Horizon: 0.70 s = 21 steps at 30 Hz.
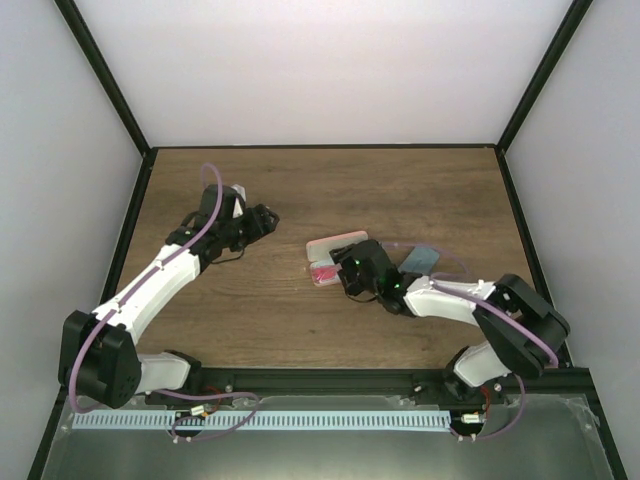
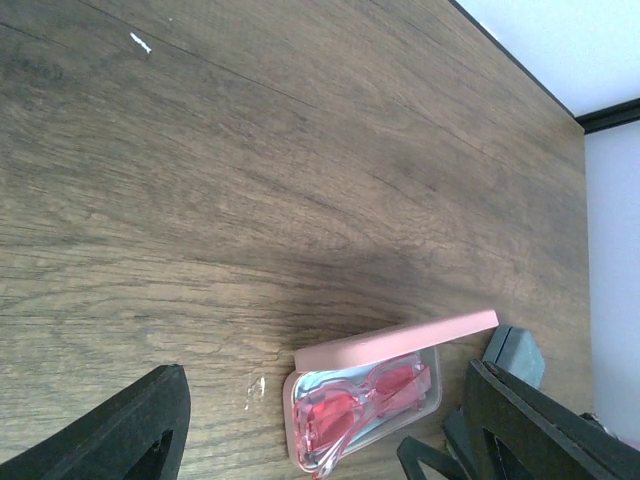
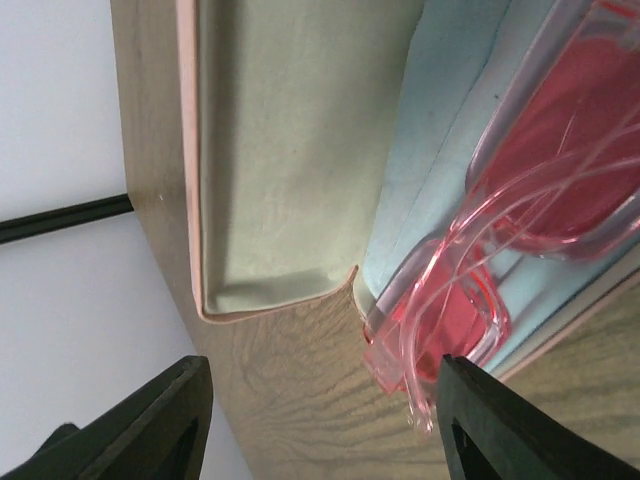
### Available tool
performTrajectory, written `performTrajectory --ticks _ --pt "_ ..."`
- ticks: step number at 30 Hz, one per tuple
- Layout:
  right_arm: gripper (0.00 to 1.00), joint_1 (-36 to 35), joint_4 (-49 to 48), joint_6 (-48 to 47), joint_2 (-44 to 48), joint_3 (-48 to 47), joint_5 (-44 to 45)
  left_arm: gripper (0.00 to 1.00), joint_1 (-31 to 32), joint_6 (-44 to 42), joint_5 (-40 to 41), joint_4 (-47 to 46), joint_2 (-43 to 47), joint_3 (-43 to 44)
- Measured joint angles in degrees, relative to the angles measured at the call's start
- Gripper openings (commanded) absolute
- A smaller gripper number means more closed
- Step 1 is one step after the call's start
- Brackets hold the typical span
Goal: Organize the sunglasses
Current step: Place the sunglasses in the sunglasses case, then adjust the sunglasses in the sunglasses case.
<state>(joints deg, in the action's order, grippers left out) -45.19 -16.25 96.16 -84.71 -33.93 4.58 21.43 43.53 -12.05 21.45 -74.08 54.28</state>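
Item 1, sunglasses: one reddish-pink pair with a clear pink frame and thin arms. It lies folded in the tray of the open pink case, right of the desk's centre. One end of the frame reaches over the tray's rim.

Item 2, light blue cloth: lies flat in the tray, under the sunglasses.

Item 3, case lid: raised on its hinge, with its pale greenish lining showing.

Item 4, grey-blue case: sits on the desk just beside the pink case, on its right, partly hidden by the right arm.

Item 5, the right jaws: at the tip of the right arm, right over the near end of the pink case. They stand wide and grip nothing. In the wrist view, the protruding end of the frame and a corner of the lid show between the two fingers.

Item 6, the left jaws: at the tip of the left arm, over bare desk, well apart from the case on its left. They stand wide and hold nothing.
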Motion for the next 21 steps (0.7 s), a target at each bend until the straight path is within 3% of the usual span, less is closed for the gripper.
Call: performTrajectory --ticks 6,8,11,13,15,18,21 --pt "0.60 -0.7 11.2 -4.0 7.4 -0.8 -0.1 0.73 0.0 0.8 -1.0 -1.7 -0.9 -0.2" --pt "0.50 -0.7 16.2 -6.1 12.4 -0.9 1.1 0.67 0.0 1.2 -1.4 -2.6 -1.2 -0.8" --pt "0.27 0.8 23.7 -10.3 19.5 -1.7 2.3 0.52 1.3 1.5 -1.9 -3.1 -2.4 -1.7" --pt "0.15 4.8 28.0 -14.2 23.1 -2.7 2.2 0.38 4.0 1.4 -1.7 -3.1 -4.7 -1.7" --pt "0.07 11.3 31.3 -19.0 24.7 -3.8 1.4 0.31 8.9 1.1 -1.2 -3.0 -8.2 -1.5" --pt "0.05 23.4 33.3 -25.4 22.2 -4.9 -5.2 0.30 15.1 1.4 -1.6 -3.0 -13.6 -1.4" --pt "0.04 34.1 34.2 -32.2 13.6 -6.8 -12.6 0.32 17.2 2.0 -1.8 -2.7 -17.2 -1.4"
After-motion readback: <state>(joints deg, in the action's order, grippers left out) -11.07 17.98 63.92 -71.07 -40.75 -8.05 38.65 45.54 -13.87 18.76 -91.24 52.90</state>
